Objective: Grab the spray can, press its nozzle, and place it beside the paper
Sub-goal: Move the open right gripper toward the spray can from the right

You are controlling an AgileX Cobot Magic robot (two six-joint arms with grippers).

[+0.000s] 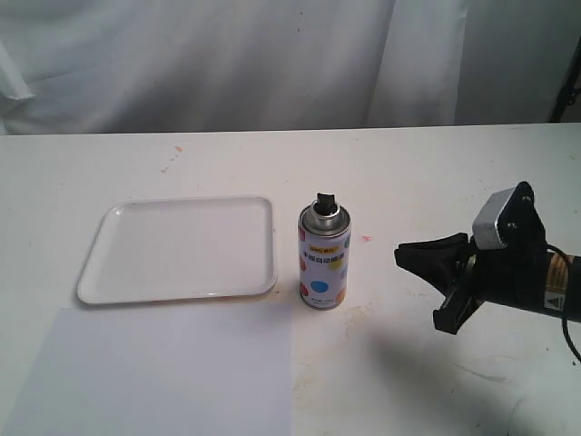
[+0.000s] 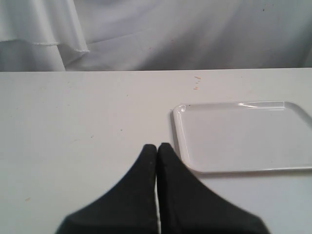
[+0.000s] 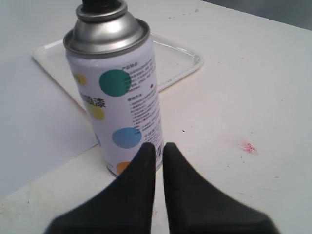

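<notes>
- One spray can stands upright near the middle of the tabletop, well clear of its far edge. It is just beside the right rim of the white tray and just past the far right corner of the paper.
- Expect it to be rigid: a metal cylinder with a glossy printed wall, dotted blue, green, yellow and orange, under a bare silver dome. That smooth skin will probably be slippery, and the tall, narrow shape looks easy to tip with a nudge.
- Take hold across the mid-body, below the shoulder, squarely on the round wall. You cannot judge its weight from here.
- The nozzle is a small black plastic cap, far narrower than the can. It likely wants a straight downward push.
- Your right gripper sits low by the can's base. Its jaws are nearly together with only a thin slit between them, and they hold nothing, so spread them first.
- Your left gripper has its jaws pressed together, empty, over bare tabletop near a tray corner.
- The paper is thin, flat and matte. The tray is glossy plastic with rounded corners.
</notes>
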